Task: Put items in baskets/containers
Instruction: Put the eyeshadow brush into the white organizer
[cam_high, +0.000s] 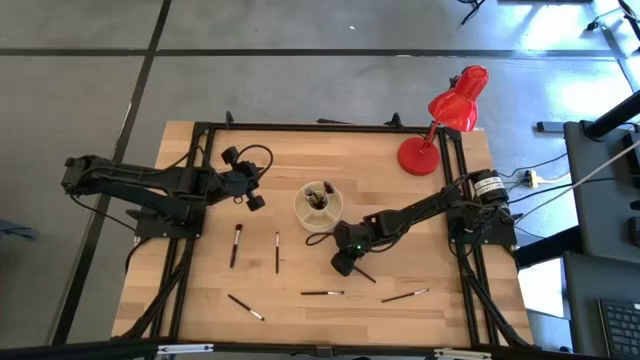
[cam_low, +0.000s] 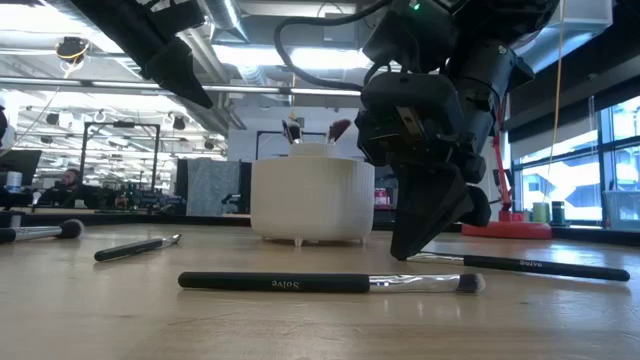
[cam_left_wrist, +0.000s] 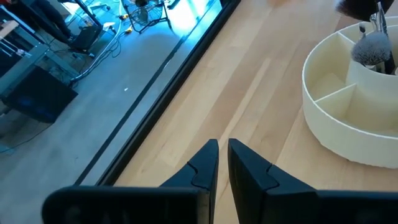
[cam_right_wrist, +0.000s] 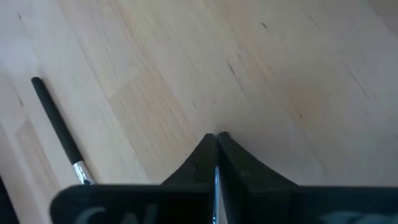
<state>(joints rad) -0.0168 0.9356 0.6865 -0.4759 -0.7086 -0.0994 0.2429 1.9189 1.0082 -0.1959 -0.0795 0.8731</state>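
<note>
Brush (cam_low: 330, 283) foremost on worktop (cam_high: 420, 310) — right pincer (cam_high: 343, 266) clamped on another brush (cam_low: 520, 263); left pincer (cam_high: 253, 200) closed, empty, beside container (cam_high: 318, 206).

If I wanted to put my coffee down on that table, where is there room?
Bare wood lies along the far edge between the left gripper and the lamp, and at the near right corner beyond the last brush. It is crowded around the bowl and right gripper, with brushes scattered in front.
</note>
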